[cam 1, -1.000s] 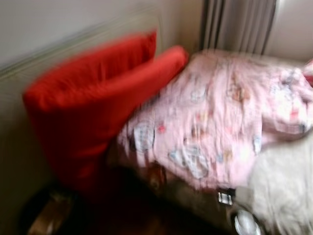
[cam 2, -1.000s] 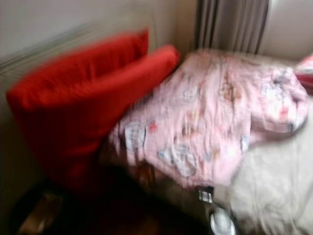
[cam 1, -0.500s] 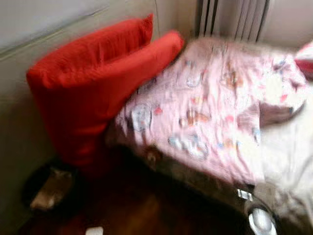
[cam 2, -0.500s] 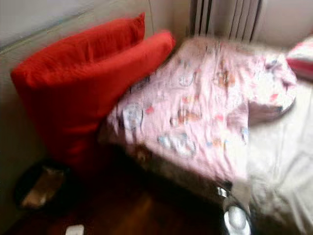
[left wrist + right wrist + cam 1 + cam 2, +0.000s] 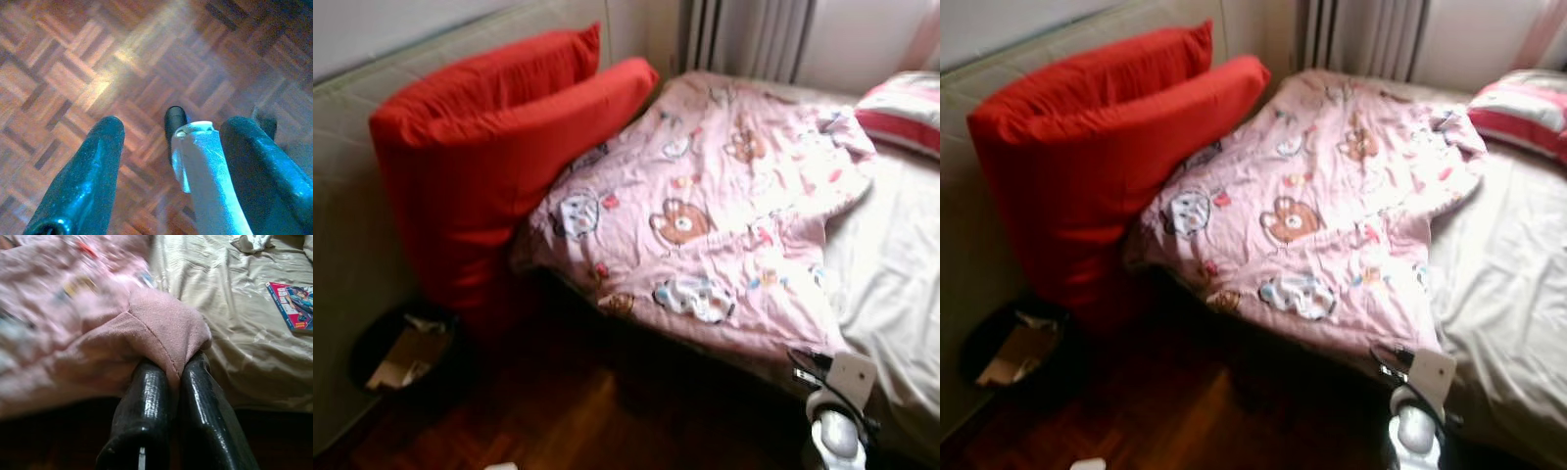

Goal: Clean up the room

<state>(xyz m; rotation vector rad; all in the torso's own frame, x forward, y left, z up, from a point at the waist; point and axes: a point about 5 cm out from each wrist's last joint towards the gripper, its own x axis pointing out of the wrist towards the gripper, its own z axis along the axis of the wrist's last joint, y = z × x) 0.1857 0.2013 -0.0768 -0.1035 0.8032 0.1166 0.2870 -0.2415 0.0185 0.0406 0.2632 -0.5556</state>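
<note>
Blanket: pink blanket point(image 5: 705, 211) with cartoon bear prints, spread over the left part of the bed point(image 5: 891, 264); its near edge hangs past the mattress side toward the floor; one corner is gathered up at the near right.
Right end effector: point(image 5: 171, 377) fingers pressed together on a fold of the blanket's hem, at the bed's near edge; the silver wrist point(image 5: 837, 426) shows low right in the head views.
Left end effector: point(image 5: 168, 142) fingers spread wide, nothing between them, pointing down at the parquet floor point(image 5: 73, 73); a pale robot leg and its dark foot point(image 5: 175, 120) lie below it.
Cushion: one large red cushion, folded over, leaning on a quilted mattress stood upright against the wall, touching the blanket's left edge.
Bin: dark bin point(image 5: 401, 352) with paper scraps, on the floor at the cushion's foot, against the upright mattress.
Sheet: beige, bare to the right of the blanket; a striped pillow point(image 5: 901, 108) at the far right; a magazine point(image 5: 293, 306) lies flat on it.
Open room: a strip of bare floor between bin and bed.
</note>
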